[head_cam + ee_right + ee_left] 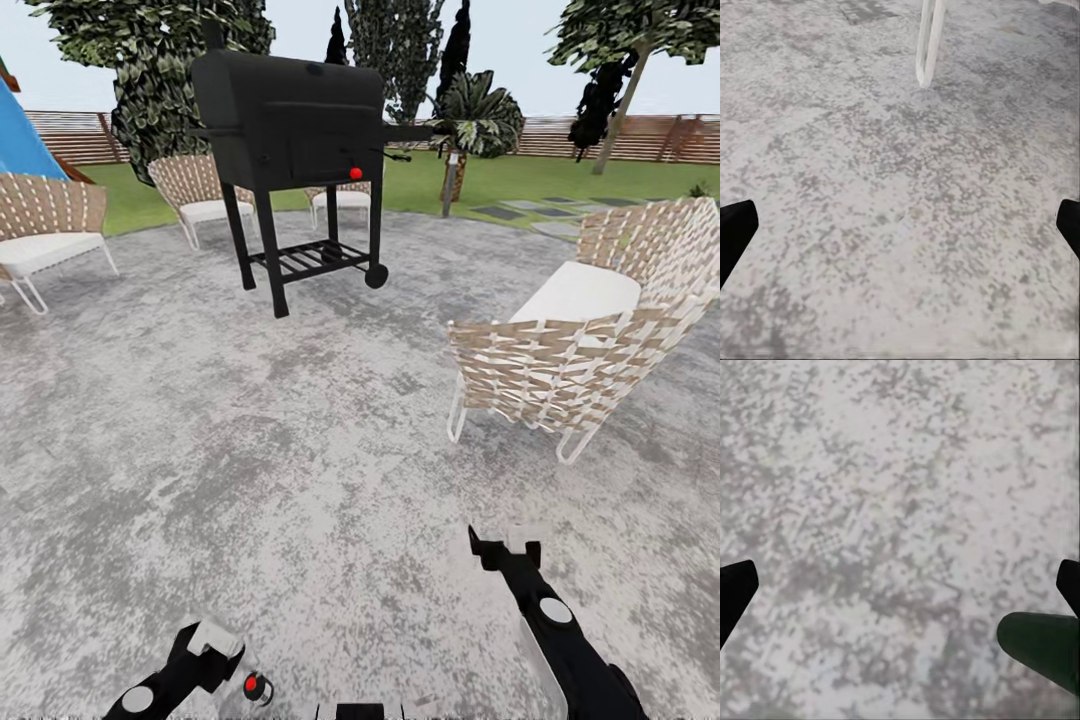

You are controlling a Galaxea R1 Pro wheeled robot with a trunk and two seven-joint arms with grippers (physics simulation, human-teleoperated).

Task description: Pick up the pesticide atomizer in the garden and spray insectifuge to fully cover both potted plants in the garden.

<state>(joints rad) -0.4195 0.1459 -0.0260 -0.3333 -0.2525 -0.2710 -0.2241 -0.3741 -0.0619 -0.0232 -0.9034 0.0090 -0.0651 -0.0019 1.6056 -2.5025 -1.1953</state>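
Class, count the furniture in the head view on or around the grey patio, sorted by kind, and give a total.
Woven chairs: 4
Black grill: 1
Total: 5

Looking out over a home garden patio: mottled grey paving (300,450) spreading across the lower frame, a black grill (290,130) standing at upper centre, woven lounge chairs (590,330) sitting at right and along the left edge. Beyond, showing green lawn (520,180), flat stepping stones (540,212), trees (150,60) and a brown slatted fence (600,135) running along the top.
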